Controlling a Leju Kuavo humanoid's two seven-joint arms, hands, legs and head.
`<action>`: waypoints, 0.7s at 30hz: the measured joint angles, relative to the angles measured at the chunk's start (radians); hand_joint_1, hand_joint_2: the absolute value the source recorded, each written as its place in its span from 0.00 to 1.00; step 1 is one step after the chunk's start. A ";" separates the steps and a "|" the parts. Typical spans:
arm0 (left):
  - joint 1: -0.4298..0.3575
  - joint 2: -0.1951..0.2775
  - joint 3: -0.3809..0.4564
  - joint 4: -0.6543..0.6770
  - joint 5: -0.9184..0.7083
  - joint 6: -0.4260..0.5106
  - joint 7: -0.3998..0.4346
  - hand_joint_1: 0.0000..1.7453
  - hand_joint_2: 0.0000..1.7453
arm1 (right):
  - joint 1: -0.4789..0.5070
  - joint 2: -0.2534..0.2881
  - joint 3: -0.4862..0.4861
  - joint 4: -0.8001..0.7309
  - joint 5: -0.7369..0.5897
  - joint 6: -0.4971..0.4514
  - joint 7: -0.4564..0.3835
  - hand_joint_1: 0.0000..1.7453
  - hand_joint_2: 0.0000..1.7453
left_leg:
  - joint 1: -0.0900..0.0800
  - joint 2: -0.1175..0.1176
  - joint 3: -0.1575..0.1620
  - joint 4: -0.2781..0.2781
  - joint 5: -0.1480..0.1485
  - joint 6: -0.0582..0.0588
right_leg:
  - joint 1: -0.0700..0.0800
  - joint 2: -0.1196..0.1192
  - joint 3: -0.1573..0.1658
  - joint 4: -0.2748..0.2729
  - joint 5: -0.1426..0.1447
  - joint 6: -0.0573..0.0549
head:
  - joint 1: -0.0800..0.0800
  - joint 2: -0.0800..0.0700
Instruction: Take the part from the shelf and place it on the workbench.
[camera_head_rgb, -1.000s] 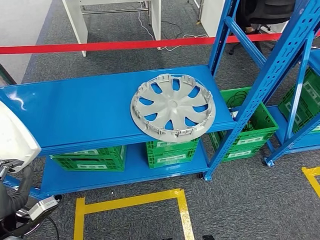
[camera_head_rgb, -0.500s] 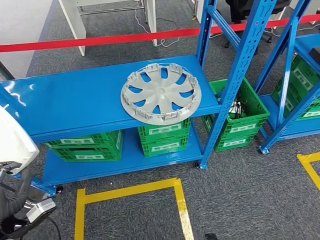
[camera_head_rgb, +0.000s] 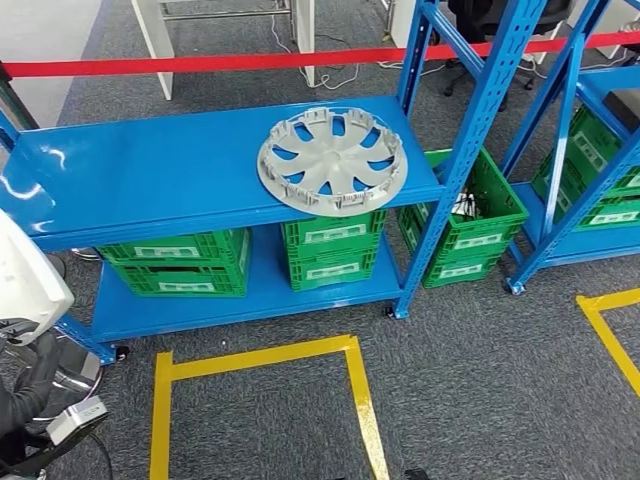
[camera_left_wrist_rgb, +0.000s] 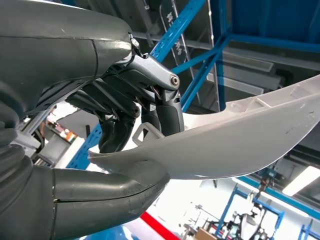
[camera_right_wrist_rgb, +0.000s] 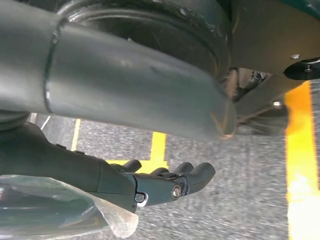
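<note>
Apparently pickup is done: my left hand (camera_left_wrist_rgb: 113, 120) pinches a pale curved part (camera_left_wrist_rgb: 245, 137); I judge tabletop placement remains.

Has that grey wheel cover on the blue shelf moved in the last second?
No. The wheel cover sits at the same spot near the shelf's right post; only the camera shifted.

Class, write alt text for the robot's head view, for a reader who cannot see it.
A grey wheel cover lies flat on the top board of a blue shelf, near its right end. Green crates sit on the lower board, and another stands on the floor to the right. Yellow floor tape marks the grey carpet in front, and a red barrier tape runs behind.
</note>
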 joint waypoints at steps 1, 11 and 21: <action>0.002 0.000 0.002 0.000 0.005 0.000 -0.004 1.00 1.00 | 0.000 0.000 0.000 0.000 0.000 0.000 0.002 0.00 0.00 | 0.000 0.001 -0.017 0.002 0.012 -0.001 | 0.000 0.000 0.015 0.014 0.020 0.000 | 0.000 0.000; 0.026 -0.010 0.066 -0.001 0.058 0.000 -0.084 1.00 1.00 | -0.007 0.008 0.001 0.001 0.002 -0.002 0.027 0.00 0.00 | 0.000 -0.001 -0.106 0.060 0.027 -0.047 | 0.002 -0.006 0.244 -0.340 0.086 -0.056 | -0.004 0.000; 0.014 -0.029 0.071 0.003 0.069 0.000 -0.090 1.00 1.00 | -0.007 0.011 -0.001 0.001 -0.016 -0.016 0.023 0.00 0.00 | 0.009 -0.008 0.087 0.050 -0.083 -0.053 | 0.005 -0.007 0.089 -0.279 0.182 -0.045 | -0.014 0.000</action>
